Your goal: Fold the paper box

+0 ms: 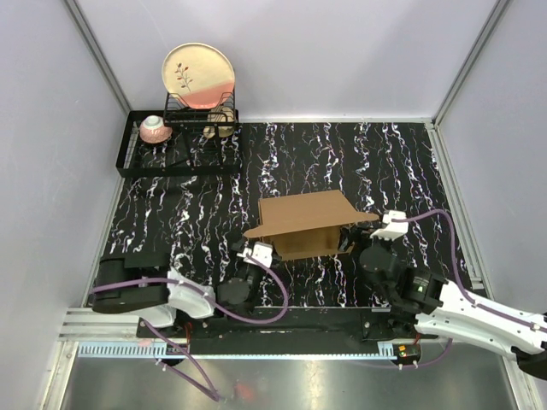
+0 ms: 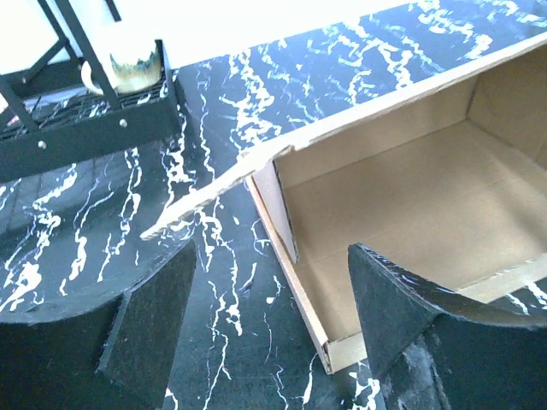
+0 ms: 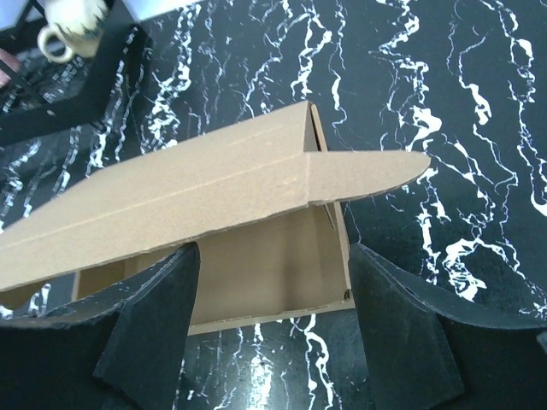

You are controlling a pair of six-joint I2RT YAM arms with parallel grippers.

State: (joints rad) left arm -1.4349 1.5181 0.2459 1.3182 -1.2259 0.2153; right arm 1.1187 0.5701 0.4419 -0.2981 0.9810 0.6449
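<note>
1. Black marbled table (image 1: 299,145): work surface, with the arms mounted at its near edge.
2. Box (image 1: 308,218): brown cardboard, sits mid-table, slightly right of centre, between the two grippers. The tray is formed with its walls up. The lid panel slopes over it from the far side, not closed, and its side tabs stick out unfolded. Judgement: the open side faces the arms so both can reach the lid and tabs.
3. Rack (image 1: 141,166): black wire, far left corner, well apart from the box and out of the working area.
4. Left gripper (image 2: 269,256): jaws apart, holding nothing. The fingers straddle the tray's near left corner. Probably poised to work that corner or its tab.
5. Right gripper (image 3: 273,252): jaws apart, empty, at the right end, with the lid edge and rounded tab just ahead. Contact cannot be told.
6. Plate (image 1: 198,75): stands upright in the rack.
7. Cup (image 1: 155,129): in the rack, left of the plate.
</note>
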